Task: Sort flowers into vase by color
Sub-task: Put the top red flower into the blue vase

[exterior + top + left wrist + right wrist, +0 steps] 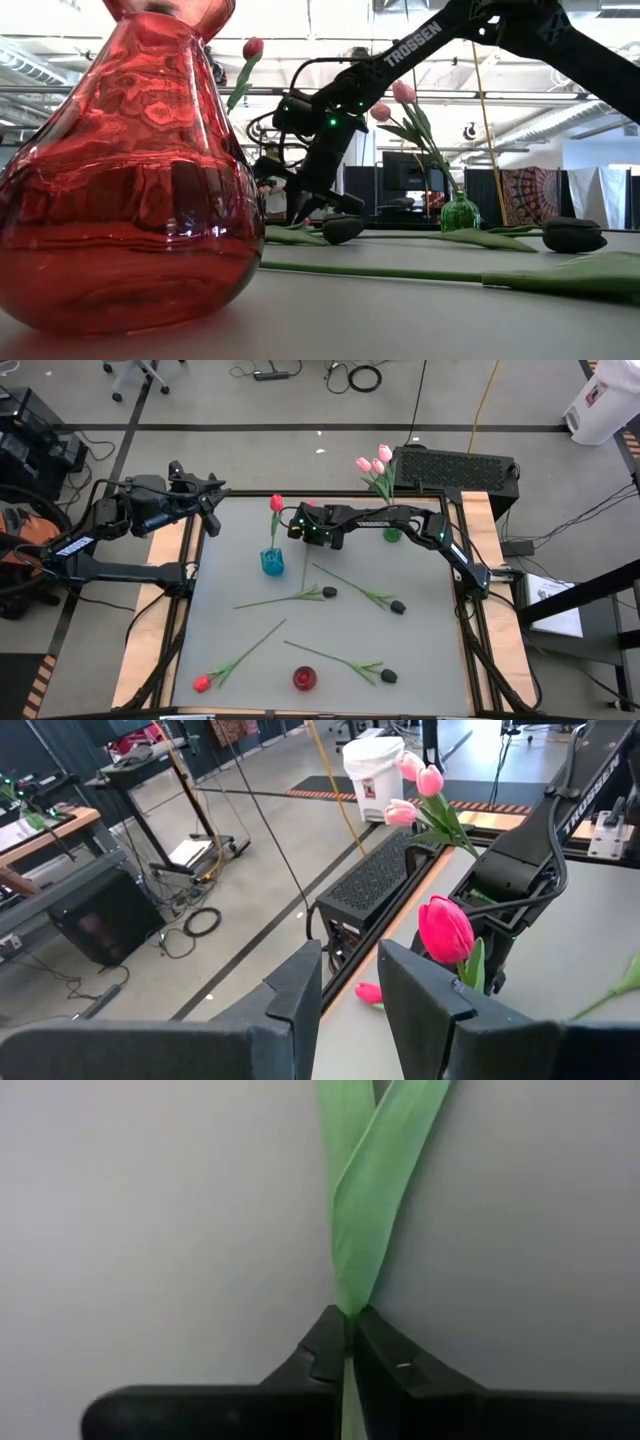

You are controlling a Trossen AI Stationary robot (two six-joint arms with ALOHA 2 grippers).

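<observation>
My right gripper [298,526] reaches over the table's far middle, between the blue vase [271,563] and the green vase [392,533], and is shut on a tulip's green stem [350,1295]. A red bud [310,503] lies just beyond it. One red tulip [276,503] stands in the blue vase, and three pink tulips [375,463] stand in the green one. The red vase [304,678] stands near the front edge. Three black tulips [329,592] and a red tulip [202,682] lie flat on the table. My left gripper [212,495] waits open at the far left corner. My right gripper pinches the thin green stem [350,1305] between its two fingertips, just where two long leaves [370,1190] spring from it. The fingers [305,212] come from above, pointing down at the table. The leaves lie flat on or just above the grey table top.
The lying flowers are spread over the table's middle and front, with bare grey surface along the left side [215,610]. A black perforated box [455,468] sits behind the far right edge. Wooden rails border both sides of the table.
</observation>
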